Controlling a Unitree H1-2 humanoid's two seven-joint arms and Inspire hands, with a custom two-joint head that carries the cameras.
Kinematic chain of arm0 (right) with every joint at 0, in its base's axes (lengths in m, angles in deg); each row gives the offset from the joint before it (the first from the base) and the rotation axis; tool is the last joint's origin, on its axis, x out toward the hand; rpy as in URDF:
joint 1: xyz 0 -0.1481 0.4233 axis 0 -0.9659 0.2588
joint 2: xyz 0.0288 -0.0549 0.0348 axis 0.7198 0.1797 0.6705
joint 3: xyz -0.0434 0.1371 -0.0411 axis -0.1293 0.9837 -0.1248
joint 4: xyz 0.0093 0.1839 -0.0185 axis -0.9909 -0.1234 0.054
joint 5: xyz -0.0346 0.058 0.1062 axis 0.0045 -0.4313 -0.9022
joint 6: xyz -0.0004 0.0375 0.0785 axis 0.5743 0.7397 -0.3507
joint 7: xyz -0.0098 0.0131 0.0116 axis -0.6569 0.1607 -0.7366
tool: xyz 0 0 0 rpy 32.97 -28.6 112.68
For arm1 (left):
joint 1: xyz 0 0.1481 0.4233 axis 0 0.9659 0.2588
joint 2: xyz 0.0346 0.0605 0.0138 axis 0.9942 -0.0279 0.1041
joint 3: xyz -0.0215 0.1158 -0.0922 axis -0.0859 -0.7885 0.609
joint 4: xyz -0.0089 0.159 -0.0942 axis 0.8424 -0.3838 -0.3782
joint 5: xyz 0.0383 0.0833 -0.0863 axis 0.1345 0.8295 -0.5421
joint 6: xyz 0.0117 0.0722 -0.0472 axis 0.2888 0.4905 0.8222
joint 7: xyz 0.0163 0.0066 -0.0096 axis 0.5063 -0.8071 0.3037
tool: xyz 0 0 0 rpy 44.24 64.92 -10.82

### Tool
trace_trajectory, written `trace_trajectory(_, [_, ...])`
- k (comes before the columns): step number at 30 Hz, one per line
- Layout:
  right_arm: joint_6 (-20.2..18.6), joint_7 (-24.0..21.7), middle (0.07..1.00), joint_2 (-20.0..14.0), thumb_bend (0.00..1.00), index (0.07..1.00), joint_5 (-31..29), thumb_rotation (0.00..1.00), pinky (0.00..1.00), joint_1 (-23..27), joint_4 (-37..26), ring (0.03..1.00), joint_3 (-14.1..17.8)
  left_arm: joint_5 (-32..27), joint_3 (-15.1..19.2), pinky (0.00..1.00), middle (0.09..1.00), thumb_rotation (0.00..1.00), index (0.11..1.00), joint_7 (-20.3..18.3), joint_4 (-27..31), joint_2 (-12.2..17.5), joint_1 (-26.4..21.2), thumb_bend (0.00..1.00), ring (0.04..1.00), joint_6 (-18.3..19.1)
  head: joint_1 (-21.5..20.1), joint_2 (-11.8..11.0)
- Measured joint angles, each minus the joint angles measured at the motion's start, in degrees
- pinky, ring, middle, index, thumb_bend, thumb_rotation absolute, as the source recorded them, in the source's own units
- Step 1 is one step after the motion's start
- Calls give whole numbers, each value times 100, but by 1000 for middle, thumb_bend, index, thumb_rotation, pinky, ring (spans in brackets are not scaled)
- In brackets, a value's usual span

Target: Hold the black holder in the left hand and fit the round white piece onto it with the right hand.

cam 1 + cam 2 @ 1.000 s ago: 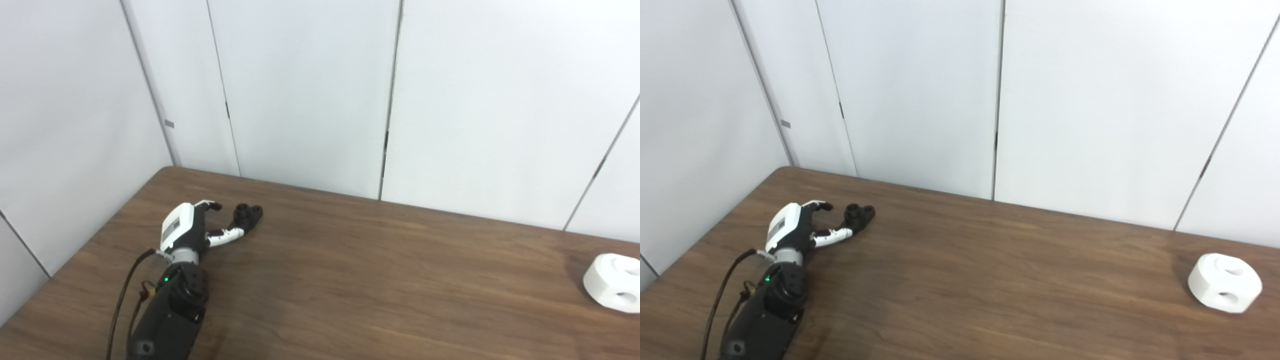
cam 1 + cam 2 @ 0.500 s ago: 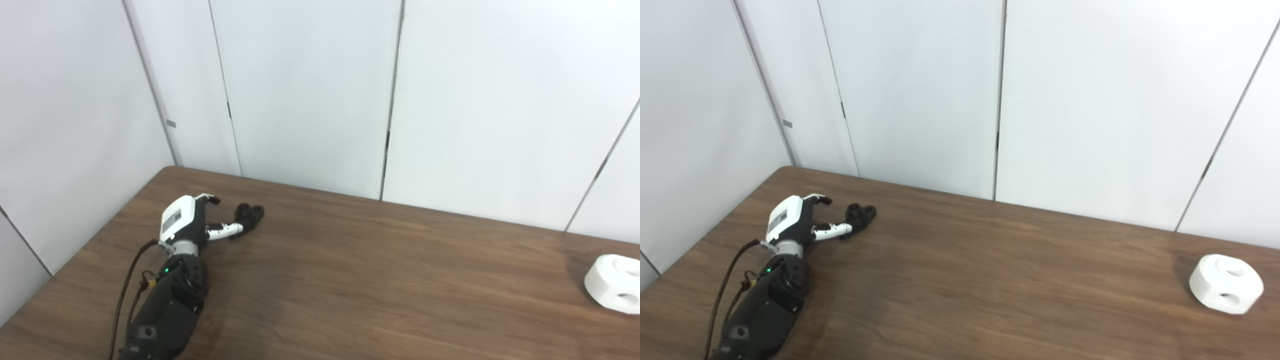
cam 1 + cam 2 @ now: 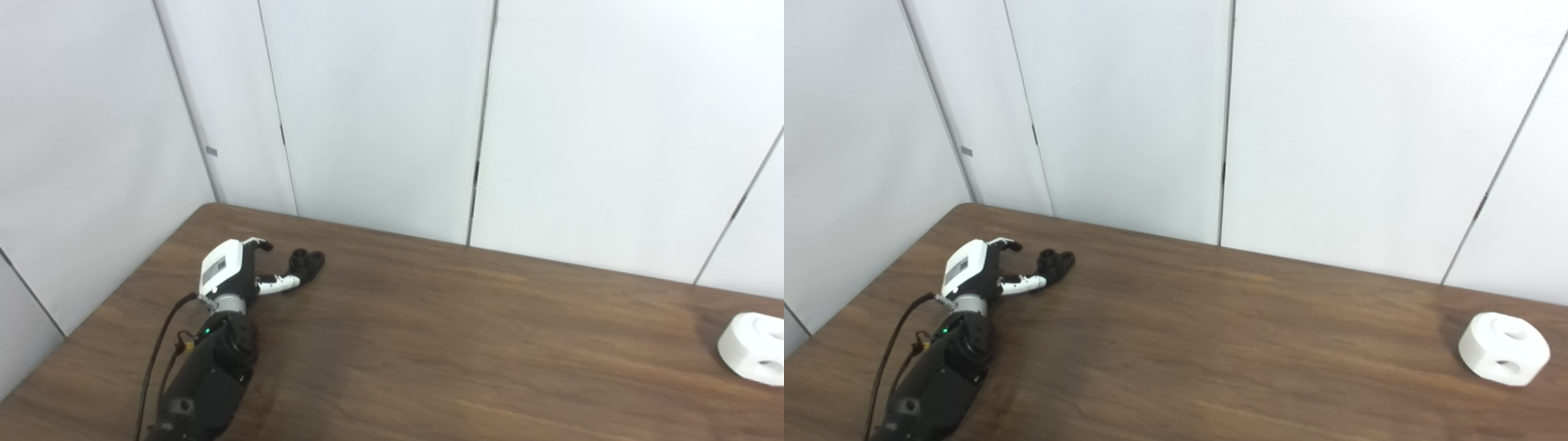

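Note:
The black holder (image 3: 306, 263) is small and knobbly and lies on the wooden table (image 3: 429, 343) near its far left corner. My left hand (image 3: 236, 275) sits just left of it, open, fingers spread. Its thumb reaches toward the holder's near side and another finger curls above; contact is too small to judge. The round white piece (image 3: 1503, 348), a thick disc with holes, rests at the table's far right. My right hand is out of view.
White wall panels (image 3: 380, 110) stand right behind the table's far edge, and another panel lines its left side. A black cable (image 3: 153, 361) runs along my left forearm. Bare wood stretches between the holder and the white piece.
My left hand has moved slightly forward, with its thumb still pointing at the holder. The holder and the white piece have stayed put; the picture shifted a little.

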Motion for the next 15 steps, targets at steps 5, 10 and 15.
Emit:
trace_trajectory(5, [-43,2,998,0,669,1000,11,1000,1000,-2,-19,1000,4,-16,-30,810,856,387,732,-3,82,-20,23,943,899,-5,9,9])
trace_trajectory(10, [-90,3,1000,-1,661,1000,24,1000,1000,-3,-42,1000,5,-43,-106,810,854,411,730,-10,87,-45,39,950,894,-10,18,35])
trace_trajectory(15, [-99,3,999,0,654,1000,19,1000,1000,-6,-47,1000,9,-39,-150,823,860,408,732,1,78,-41,39,950,899,-5,9,44])
